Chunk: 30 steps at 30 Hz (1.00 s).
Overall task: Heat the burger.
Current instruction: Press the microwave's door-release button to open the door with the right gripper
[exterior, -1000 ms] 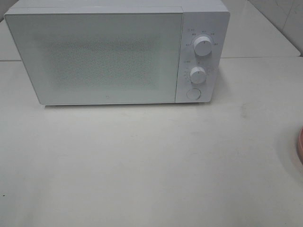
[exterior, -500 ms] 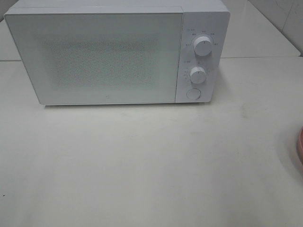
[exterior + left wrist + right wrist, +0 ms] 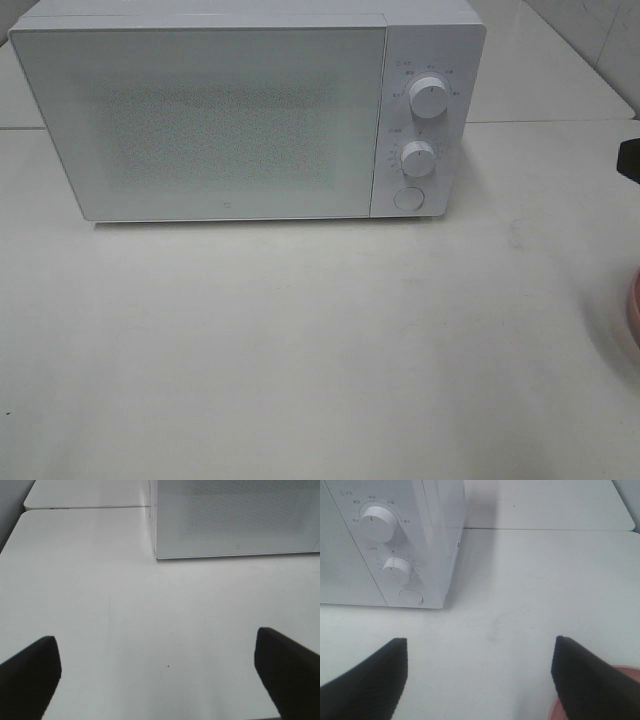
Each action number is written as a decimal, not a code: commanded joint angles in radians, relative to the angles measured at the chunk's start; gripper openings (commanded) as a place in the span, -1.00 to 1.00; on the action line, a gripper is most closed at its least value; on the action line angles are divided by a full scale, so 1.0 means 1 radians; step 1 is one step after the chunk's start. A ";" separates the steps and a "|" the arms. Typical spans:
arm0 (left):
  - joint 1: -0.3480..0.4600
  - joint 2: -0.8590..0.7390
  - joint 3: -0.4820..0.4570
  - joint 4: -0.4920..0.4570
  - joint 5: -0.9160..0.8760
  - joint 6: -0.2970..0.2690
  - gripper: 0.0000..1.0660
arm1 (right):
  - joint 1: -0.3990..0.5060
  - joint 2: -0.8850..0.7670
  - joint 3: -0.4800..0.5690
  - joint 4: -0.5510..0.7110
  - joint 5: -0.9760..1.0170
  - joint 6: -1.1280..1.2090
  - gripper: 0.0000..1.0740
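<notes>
Two claws, both spread wide and both holding nothing. The left claw (image 3: 155, 637) hangs over bare worktop (image 3: 125, 580), fingers far apart, near the microwave (image 3: 235, 520) corner that's away from the controls. The right claw (image 3: 481, 641) is just as empty and hovers over the worktop to the right of the microwave, with the round button (image 3: 411, 596) and the lower knob (image 3: 395, 570) off to its front left. A pink plate (image 3: 559, 707) peeks out right beside one of its fingers.

The burger isn't visible in any view. My guess is it's sitting on that plate, off past the right edge of the high camera, where only a sliver of pink rim shows. I can't confirm that, though.

The microwave door (image 3: 200, 120) is shut flush, so I'd say nothing has really started and opening it comes first, probably via that button.

Stuff that could go sideways:
- The button sits just under the lower knob, so an open claw poking at it could catch the knob and turn it.
- A hard push could slide the whole microwave back, since nothing braces it.
- The right claw is so close to the plate that a careless swing could clip the rim and shove it, burger included if it's there.
</notes>
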<state>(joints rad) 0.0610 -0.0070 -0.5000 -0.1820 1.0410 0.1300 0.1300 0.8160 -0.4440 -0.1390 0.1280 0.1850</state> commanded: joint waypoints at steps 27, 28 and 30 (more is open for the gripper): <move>-0.002 -0.001 0.003 -0.004 -0.002 -0.007 0.88 | 0.002 0.475 0.012 0.077 -0.506 0.006 0.42; -0.002 -0.001 0.003 -0.004 -0.002 -0.007 0.88 | 0.002 0.475 0.012 0.077 -0.506 0.006 0.42; -0.002 -0.001 0.003 -0.004 -0.002 -0.007 0.88 | 0.034 0.487 0.042 0.139 -0.592 -0.020 0.42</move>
<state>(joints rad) 0.0610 -0.0070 -0.5000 -0.1820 1.0410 0.1290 0.1400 1.2970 -0.4230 -0.0490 -0.3860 0.1840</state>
